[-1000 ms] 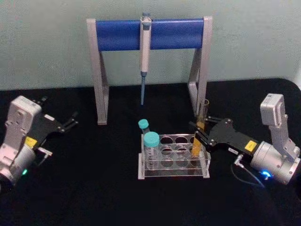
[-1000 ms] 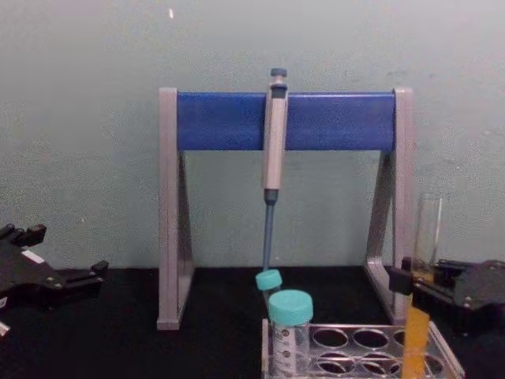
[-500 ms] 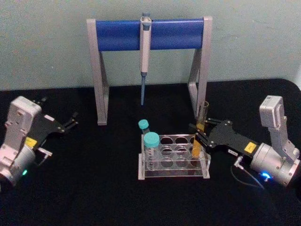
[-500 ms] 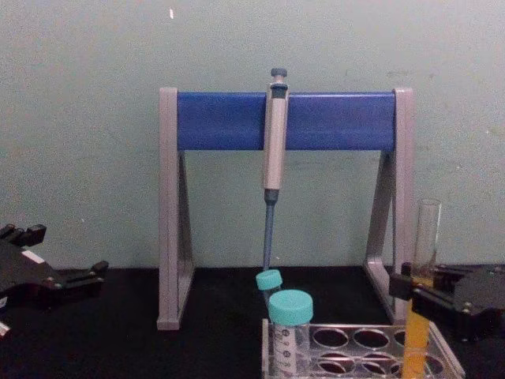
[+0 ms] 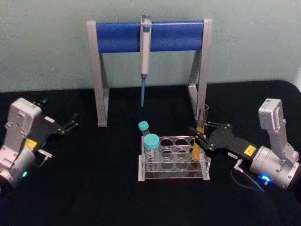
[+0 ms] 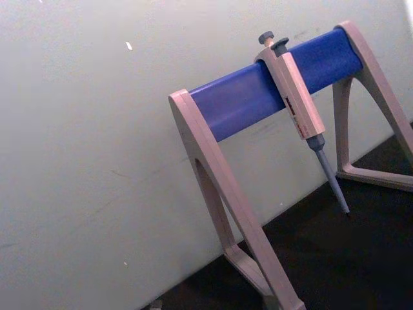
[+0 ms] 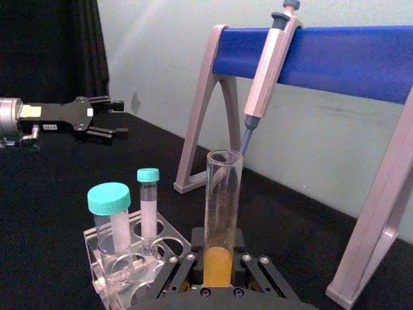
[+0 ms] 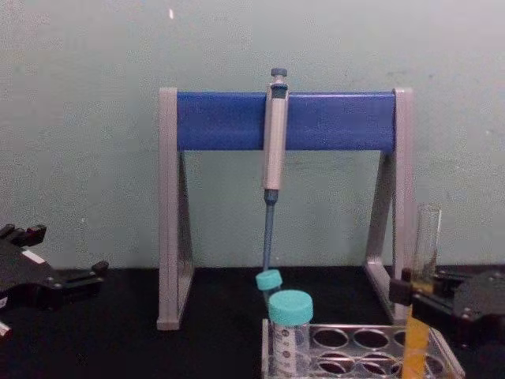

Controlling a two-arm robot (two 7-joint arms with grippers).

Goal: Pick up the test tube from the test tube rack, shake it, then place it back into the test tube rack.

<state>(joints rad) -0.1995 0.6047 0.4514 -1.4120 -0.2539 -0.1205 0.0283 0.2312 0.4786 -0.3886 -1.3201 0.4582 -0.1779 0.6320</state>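
The right gripper reached in from the right side of the black table, its jaws clamped on the test tube about halfway up, at the line of the orange-yellow liquid. The tube stood upright with its lower end down in the right end of the test tube rack, in the front row, its open mouth rising above the black fingers. From the right wrist view the tube rose straight out of the gripper, liquid at the level of the pads. Two teal-capped tubes stood at the rack's left end, the larger one in front and the smaller one behind it. Behind the rack stood the grey-and-blue pipette stand with a pipette hanging from its bar. The left gripper rested well apart at the left of the table, jaws apart and holding nothing.
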